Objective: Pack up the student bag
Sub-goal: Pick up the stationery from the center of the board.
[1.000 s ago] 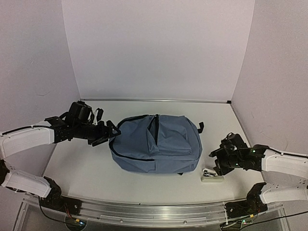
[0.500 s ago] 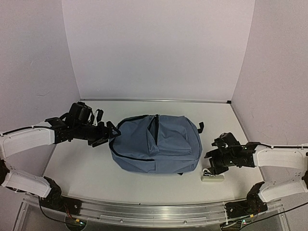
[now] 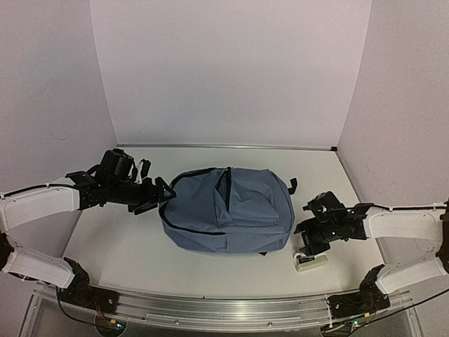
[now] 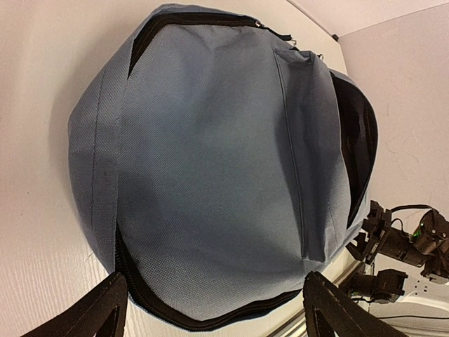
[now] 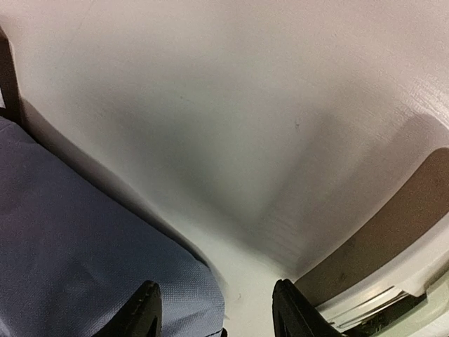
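The white table [image 3: 126,246] stretches out beneath both grippers. On it lies the student bag [image 3: 228,210], slate-blue with black zips. It sits straight ahead of the left gripper [image 3: 163,191] and off to the inner side of the right gripper [image 3: 306,239], so it lies between the 2. In the left wrist view the bag [image 4: 210,161] fills nearly everything ahead of the fingers, and 1 zip gapes along its far side to show a dark interior.

The left gripper [image 4: 214,309] is spread wide, its 2 fingers [image 4: 105,312] flanking the bag's nearest rounded edge without pinching it. Whether they touch the fabric cannot be told.

The right gripper [image 5: 217,312] hangs low over the table with its 2 fingers [image 5: 144,312] parted by a moderate gap, holding nothing. A corner of the bag [image 5: 84,260] lies just beside one fingertip.

A small pale item [image 3: 311,262] rests on the table just on the near side of the right gripper; in that wrist view it [image 5: 379,298] lies just outside the other finger.
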You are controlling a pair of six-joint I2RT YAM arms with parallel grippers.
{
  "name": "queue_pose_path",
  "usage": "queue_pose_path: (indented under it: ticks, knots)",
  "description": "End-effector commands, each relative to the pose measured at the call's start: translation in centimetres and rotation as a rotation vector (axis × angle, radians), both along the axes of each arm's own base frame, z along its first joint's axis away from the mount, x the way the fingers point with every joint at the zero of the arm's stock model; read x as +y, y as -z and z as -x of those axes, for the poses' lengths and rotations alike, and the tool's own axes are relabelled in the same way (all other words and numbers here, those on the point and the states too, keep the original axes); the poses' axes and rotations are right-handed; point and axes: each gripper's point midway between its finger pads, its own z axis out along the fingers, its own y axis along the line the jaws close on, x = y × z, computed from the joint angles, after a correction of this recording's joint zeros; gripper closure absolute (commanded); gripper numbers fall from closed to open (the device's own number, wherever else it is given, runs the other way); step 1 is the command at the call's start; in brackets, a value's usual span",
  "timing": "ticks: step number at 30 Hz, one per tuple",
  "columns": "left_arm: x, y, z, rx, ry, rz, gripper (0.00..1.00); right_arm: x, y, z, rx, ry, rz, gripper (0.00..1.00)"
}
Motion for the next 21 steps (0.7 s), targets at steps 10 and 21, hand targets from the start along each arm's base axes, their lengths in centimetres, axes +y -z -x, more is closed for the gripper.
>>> queue_pose_path:
  ticks: [10,21]
  knots:
    - [0.0,-0.5,-0.2,-0.034,0.004,0.019,0.14,-1.7,-3.3,2.2,0.015,0.020,-0.009,0.45]
    - [-0.4,-0.8,-0.5,-0.039,0.013,0.023,0.14,-2.3,-1.5,3.1,0.065,0.011,0.031,0.47]
